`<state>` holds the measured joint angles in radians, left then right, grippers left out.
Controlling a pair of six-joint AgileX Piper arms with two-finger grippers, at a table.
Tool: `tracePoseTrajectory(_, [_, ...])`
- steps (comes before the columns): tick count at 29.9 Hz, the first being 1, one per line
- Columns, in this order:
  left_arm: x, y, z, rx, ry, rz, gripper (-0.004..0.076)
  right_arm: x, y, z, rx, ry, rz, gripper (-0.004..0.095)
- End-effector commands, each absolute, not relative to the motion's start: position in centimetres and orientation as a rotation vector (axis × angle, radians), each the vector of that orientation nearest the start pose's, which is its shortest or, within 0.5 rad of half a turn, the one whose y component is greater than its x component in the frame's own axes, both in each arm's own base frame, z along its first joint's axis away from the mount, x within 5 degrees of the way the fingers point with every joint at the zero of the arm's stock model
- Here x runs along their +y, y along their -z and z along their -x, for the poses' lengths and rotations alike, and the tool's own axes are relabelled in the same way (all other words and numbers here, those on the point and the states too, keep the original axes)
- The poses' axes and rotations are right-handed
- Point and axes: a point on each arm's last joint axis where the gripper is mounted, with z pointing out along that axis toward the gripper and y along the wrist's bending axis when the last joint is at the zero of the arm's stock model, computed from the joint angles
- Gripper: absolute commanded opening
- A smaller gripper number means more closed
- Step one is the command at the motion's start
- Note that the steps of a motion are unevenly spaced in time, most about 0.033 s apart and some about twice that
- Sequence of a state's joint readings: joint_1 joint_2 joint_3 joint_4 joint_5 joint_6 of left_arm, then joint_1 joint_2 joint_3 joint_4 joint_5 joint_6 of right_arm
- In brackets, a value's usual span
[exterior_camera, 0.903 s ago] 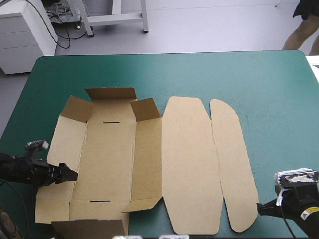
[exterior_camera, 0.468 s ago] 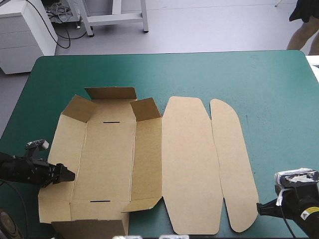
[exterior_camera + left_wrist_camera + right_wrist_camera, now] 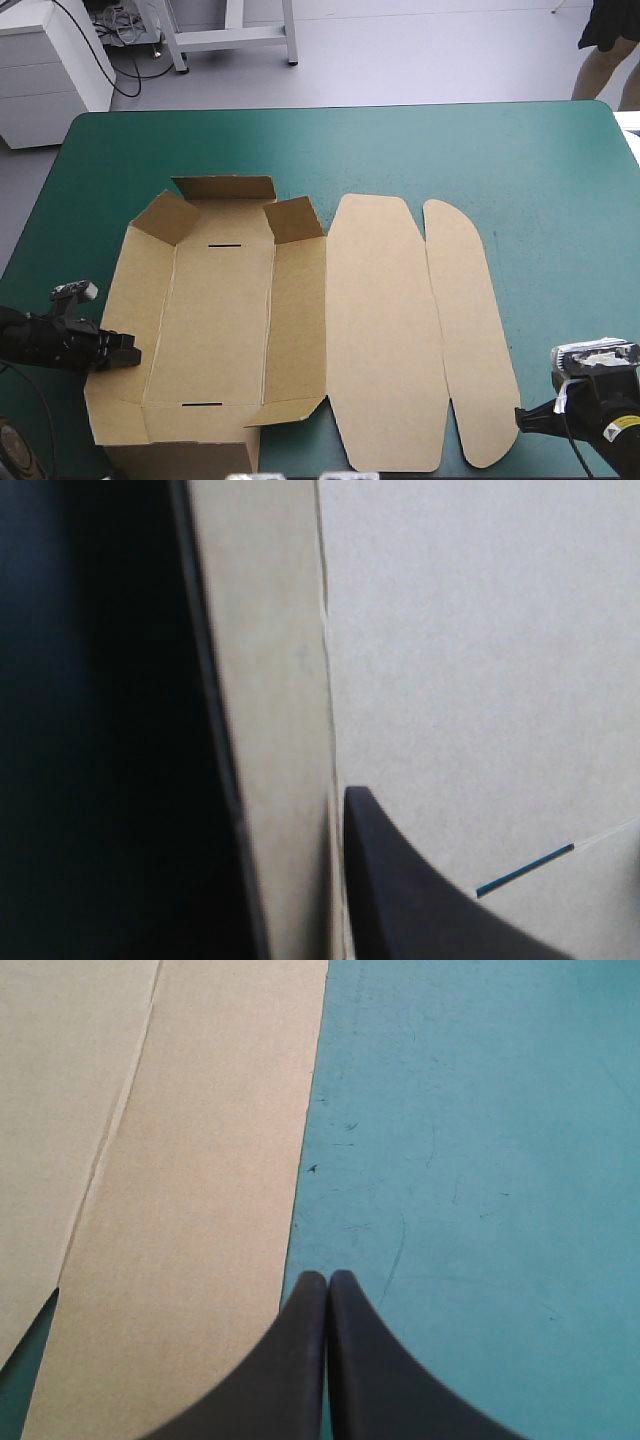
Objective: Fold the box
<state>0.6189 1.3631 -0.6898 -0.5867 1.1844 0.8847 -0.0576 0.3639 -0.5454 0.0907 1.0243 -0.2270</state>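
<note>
Raising the left wall (image 3: 135,285): the box (image 3: 230,310) lies left of centre on the table (image 3: 540,170), lid (image 3: 385,330) flat to its right. Left gripper (image 3: 125,350) is clamped on that wall; I'd hinge it on the crease, not drag it. Little table is left outside that wall, plenty far and right. Right gripper (image 3: 328,1282) has fingers together, empty, beside the lid's outer edge.

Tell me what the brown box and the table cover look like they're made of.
The box looks like matte brown cardboard: stiff, with pressed crease lines and cut slots. The teal-green cover seems a smooth mat, perhaps rubber or vinyl, dull, with fine scuffs in the right wrist view.
</note>
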Motion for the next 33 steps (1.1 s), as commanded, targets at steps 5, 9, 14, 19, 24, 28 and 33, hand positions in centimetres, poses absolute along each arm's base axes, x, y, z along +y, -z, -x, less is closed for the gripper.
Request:
tracePoseTrajectory(5, [6.5, -22.0, -17.7, 2.85, 0.849, -0.053, -0.001, 0.4, -29.6, -5.6, 2.245, 0.04, 0.176, -0.002])
tracePoseTrajectory(9, [6.5, -22.0, -17.7, 2.846, 0.847, -0.069, -0.001, 0.4, -29.6, -5.6, 2.245, 0.04, 0.176, -0.002])
tracePoseTrajectory(14, [6.4, -22.1, -17.9, 2.823, 0.86, -0.068, -0.001, 0.4, -29.6, -5.6, 2.245, 0.04, 0.176, -0.002])
tracePoseTrajectory(19, [6.0, -22.5, -18.3, 2.754, 0.911, -0.038, -0.001, 0.4, -29.6, -5.6, 2.245, 0.04, 0.176, -0.002])
tracePoseTrajectory(24, [6.3, -23.4, -18.8, 2.725, 0.87, -0.066, -0.001, 0.4, -29.6, -5.6, 2.245, 0.04, 0.176, -0.0019])
tracePoseTrajectory(28, [6.8, -24.7, -19.5, 2.702, 0.813, -0.084, -0.001, 0.4, -29.6, -5.6, 2.245, 0.04, 0.176, -0.0019])
tracePoseTrajectory(33, [7.3, -25.2, -19.7, 2.722, 0.766, -0.08, -0.001, 0.4, -29.6, -5.6, 2.245, 0.04, 0.176, -0.002])
